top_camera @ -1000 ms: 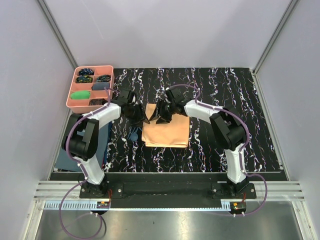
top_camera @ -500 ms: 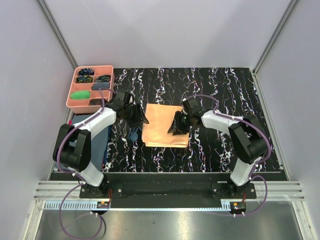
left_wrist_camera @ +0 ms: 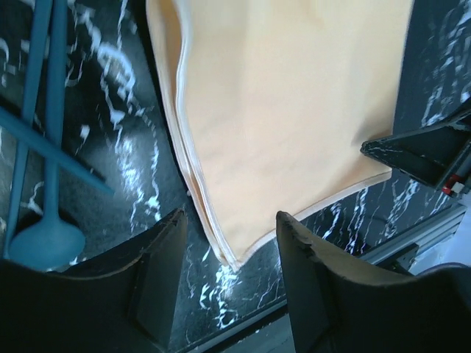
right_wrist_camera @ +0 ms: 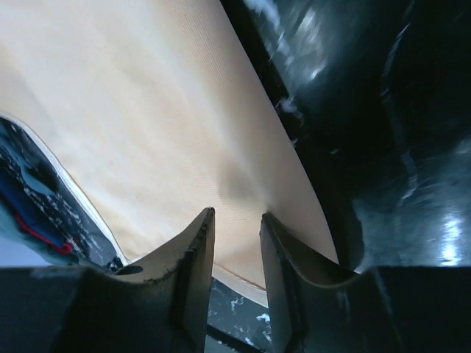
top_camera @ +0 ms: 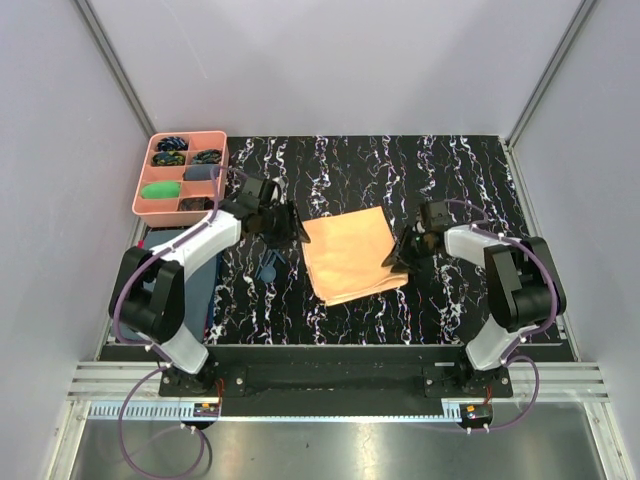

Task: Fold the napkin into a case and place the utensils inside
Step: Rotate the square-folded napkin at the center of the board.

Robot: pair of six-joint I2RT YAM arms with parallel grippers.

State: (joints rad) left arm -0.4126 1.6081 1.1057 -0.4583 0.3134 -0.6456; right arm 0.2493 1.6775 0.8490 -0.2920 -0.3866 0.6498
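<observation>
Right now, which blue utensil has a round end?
The spoon, lying left of the napkin: its round bowl sits by the left pincer. The other utensils show only thin straight handles.

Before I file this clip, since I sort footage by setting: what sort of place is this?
Probably a robotics lab test cell, not a home: plain white panel walls on metal framing, a left arm and right arm bolted to a rail, and a napkin staged on a black marbled table.
</observation>
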